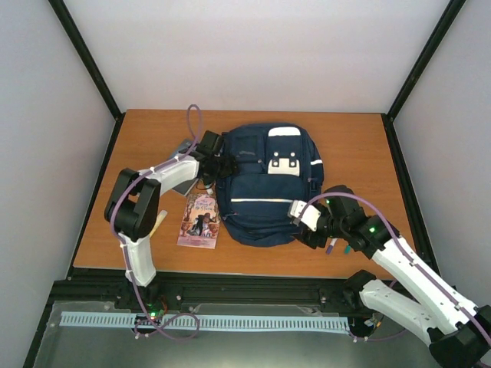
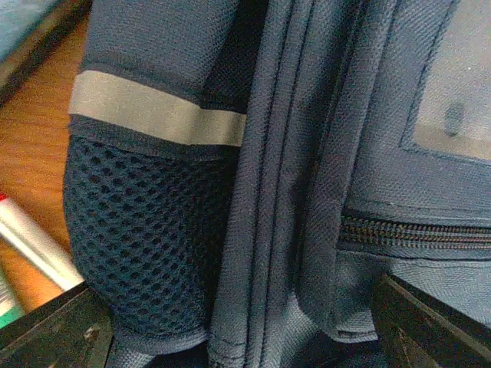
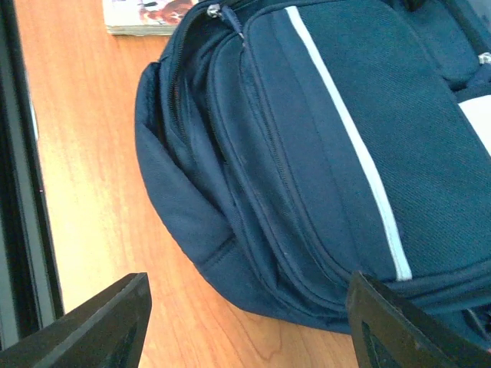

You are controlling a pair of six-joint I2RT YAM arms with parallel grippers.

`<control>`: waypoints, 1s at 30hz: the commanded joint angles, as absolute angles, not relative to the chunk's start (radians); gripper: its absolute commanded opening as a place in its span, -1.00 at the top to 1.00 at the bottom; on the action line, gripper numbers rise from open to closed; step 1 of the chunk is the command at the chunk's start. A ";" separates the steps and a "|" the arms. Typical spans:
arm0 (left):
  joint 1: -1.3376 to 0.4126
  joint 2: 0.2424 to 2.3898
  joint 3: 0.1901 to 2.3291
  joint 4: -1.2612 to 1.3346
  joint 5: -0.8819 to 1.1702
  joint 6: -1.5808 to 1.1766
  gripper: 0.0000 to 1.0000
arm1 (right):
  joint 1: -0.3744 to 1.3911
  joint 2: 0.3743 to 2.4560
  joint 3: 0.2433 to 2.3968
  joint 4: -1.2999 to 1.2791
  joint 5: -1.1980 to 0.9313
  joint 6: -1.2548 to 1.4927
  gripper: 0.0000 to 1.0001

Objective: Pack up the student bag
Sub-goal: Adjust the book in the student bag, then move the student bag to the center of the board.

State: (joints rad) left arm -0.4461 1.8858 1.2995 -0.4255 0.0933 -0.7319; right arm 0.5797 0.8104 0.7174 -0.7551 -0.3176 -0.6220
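Observation:
The student bag (image 1: 265,184), a navy backpack with white stripes and white patches, lies flat in the middle of the table. My left gripper (image 1: 218,165) is at its left side. In the left wrist view the gripper (image 2: 242,337) is open, with the bag's mesh side pocket (image 2: 142,230) and seam folds between its fingers (image 2: 54,333). My right gripper (image 1: 304,228) hovers at the bag's near right corner. In the right wrist view the gripper (image 3: 249,330) is open and empty over the bag's rounded edge (image 3: 230,253). A zipper pull (image 3: 215,11) shows at the top.
A picture book (image 1: 199,218) lies just left of the bag and also shows in the right wrist view (image 3: 146,19). A grey flat item (image 1: 182,178) lies under the left arm. A white pen (image 2: 31,238) lies by the mesh pocket. The black front rail (image 3: 23,192) is close.

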 commanded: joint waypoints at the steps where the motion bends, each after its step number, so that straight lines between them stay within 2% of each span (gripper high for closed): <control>1: -0.485 1.943 1.397 -0.345 0.194 -0.743 -0.84 | 0.548 0.754 0.701 -0.719 -0.291 -0.592 -0.42; 7: -0.568 2.096 1.614 -0.411 0.196 -0.713 -0.79 | 0.537 0.762 0.694 -0.703 -0.259 -0.584 -0.43; 14: -0.574 2.203 1.800 -0.519 0.130 -0.698 -0.79 | 0.529 0.775 0.685 -0.694 -0.239 -0.576 -0.43; 24: -0.574 1.928 1.605 -0.558 -0.001 -0.620 -0.86 | 0.529 0.833 0.674 -0.695 -0.244 -0.607 -0.51; 30: -0.564 1.841 1.443 -0.599 -0.159 -0.593 -0.72 | 0.540 0.953 0.646 -0.658 -0.199 -0.718 -0.51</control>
